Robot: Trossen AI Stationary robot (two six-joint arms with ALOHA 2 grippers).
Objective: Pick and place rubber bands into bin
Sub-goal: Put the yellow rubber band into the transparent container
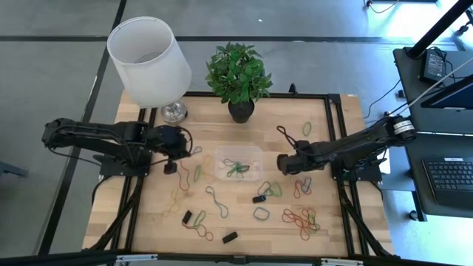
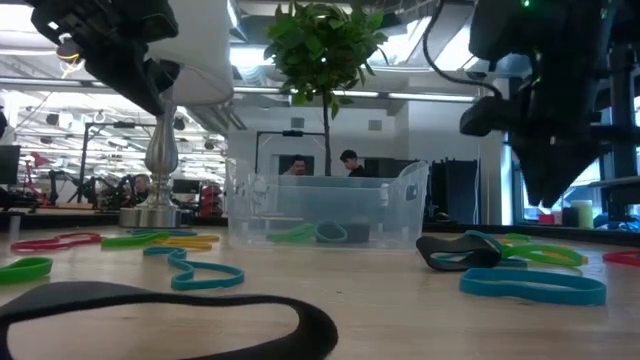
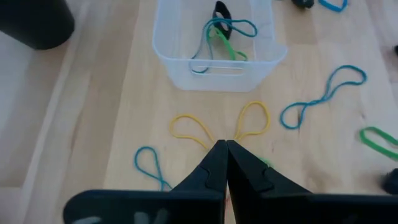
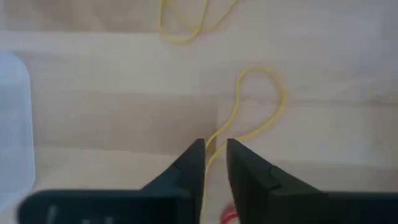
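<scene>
The clear bin sits mid-table with green, teal and black rubber bands lying in it. Many more bands lie loose on the wood. My left gripper hangs well above the table, left of the bin, shut on nothing. My right gripper is close by the bin's right side, a little above the table. Its fingers stand a narrow gap apart. A yellow band's strand runs through that gap; I cannot tell whether they touch it. A yellow band lies on the table beyond my left gripper's two shut fingertips. Two loops spread out on the wood toward the bin. The gripper is high above the table in the low view, and the band lies below it.
A white-shaded lamp and a potted plant stand at the far edge. Small black pieces lie near the front among the bands. A second yellow band lies beyond my right gripper. People show in the room behind.
</scene>
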